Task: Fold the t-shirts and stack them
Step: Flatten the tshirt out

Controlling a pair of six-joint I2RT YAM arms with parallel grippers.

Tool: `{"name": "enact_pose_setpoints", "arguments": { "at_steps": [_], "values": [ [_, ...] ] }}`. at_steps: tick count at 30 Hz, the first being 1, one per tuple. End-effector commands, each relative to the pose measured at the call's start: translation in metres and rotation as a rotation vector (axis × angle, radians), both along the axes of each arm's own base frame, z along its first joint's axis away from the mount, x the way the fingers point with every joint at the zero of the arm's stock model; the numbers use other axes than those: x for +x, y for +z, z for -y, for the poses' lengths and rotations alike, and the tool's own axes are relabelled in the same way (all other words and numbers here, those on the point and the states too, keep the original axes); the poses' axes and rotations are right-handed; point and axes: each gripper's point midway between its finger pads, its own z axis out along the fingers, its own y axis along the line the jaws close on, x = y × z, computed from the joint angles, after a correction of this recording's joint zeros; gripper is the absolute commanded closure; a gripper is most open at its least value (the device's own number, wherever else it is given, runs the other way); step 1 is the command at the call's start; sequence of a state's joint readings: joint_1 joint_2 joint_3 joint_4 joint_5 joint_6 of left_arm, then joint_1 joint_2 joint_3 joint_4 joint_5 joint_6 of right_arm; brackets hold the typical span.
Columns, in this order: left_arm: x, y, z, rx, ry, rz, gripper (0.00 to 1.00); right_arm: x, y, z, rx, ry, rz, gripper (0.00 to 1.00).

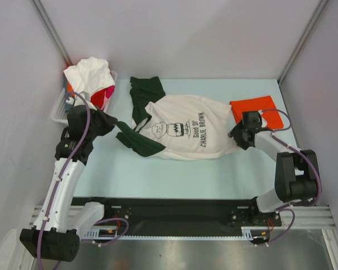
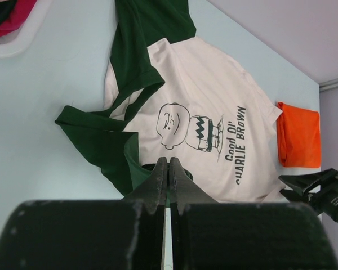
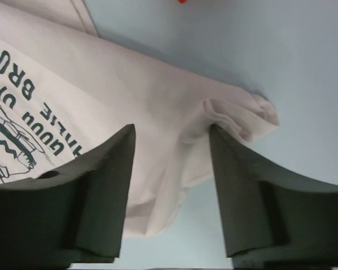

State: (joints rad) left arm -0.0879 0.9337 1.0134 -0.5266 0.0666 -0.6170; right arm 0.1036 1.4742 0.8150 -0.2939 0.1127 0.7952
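- item: cream t-shirt (image 1: 180, 135), dark green sleeves, cartoon print with "good ol' charlie brown" lettering. lies face up and spread at the middle of the pale blue table (image 1: 174, 174), collar toward the left side, hem toward the right. one green sleeve points to the far edge, the other to the near left.
- left gripper (image 1: 112, 124): at the left of the table, just beside the near green sleeve. fingers pressed together, with nothing between them; the sleeve lies loose on the table, well below the fingertips.
- right gripper (image 3: 172, 129): at the shirt's hem corner on the right. fingers stand apart, astride a bunched fold of cream cloth; the right-hand finger touches the bunched corner, and nothing is clamped.
- item: orange t-shirt (image 1: 259, 109), folded flat, far right of the table, just beyond the right gripper and close to the cream shirt's hem.
- item: white basket (image 1: 59, 109), far left corner, holding a heaped white shirt (image 1: 90, 73) over red and pink cloth (image 1: 104, 97).
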Motion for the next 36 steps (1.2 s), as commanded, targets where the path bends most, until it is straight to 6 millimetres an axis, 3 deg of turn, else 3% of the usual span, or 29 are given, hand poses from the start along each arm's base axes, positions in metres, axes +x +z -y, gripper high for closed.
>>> {"name": "enact_pose_setpoints", "arguments": {
  "at_steps": [1, 6, 10, 21, 26, 36],
  "values": [
    [0.007, 0.024, -0.009, 0.027, 0.026, 0.069, 1.0, 0.031, 0.017, -0.01, 0.02, 0.038, 0.066, 0.36],
    [0.005, 0.01, -0.01, 0.023, 0.031, 0.042, 1.0, 0.02, 0.028, -0.001, -0.023, 0.031, 0.075, 0.41],
    [0.008, 0.0, -0.008, 0.007, 0.031, 0.027, 1.0, -0.006, 0.025, 0.012, -0.081, 0.017, 0.074, 0.46],
    [0.008, 0.005, -0.006, -0.005, 0.027, 0.044, 1.0, -0.041, 0.02, 0.029, -0.094, -0.004, 0.079, 0.64],
    [0.007, 0.005, -0.006, -0.006, 0.024, 0.046, 1.0, -0.04, 0.007, 0.023, -0.037, 0.006, 0.063, 0.55],
    [0.005, 0.0, -0.007, 0.001, 0.021, 0.039, 1.0, -0.021, -0.005, 0.016, 0.009, -0.001, 0.06, 0.55]
  ]
}}
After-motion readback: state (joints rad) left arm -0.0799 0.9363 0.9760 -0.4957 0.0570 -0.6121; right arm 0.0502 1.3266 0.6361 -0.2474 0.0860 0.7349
